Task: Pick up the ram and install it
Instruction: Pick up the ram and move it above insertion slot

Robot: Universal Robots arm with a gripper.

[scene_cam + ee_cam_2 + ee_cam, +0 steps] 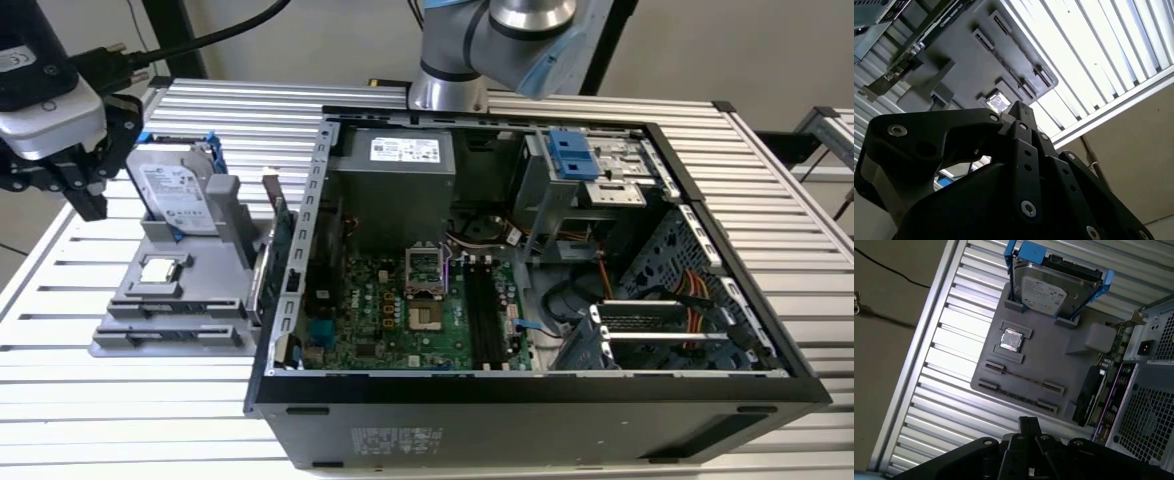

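Claw (1027,422) hangs near the grey tray's (1054,360) edge; its fingers are together.
Ram (1024,380) stands edgewise on the tray; bare slatted surface (949,340) lies alongside.

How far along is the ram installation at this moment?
Nothing looks done yet. The ram stands on edge in the gray holder, and the long slots on the motherboard look empty. The end effector hovers near the holder and carries nothing. Both picking up and installing are left.
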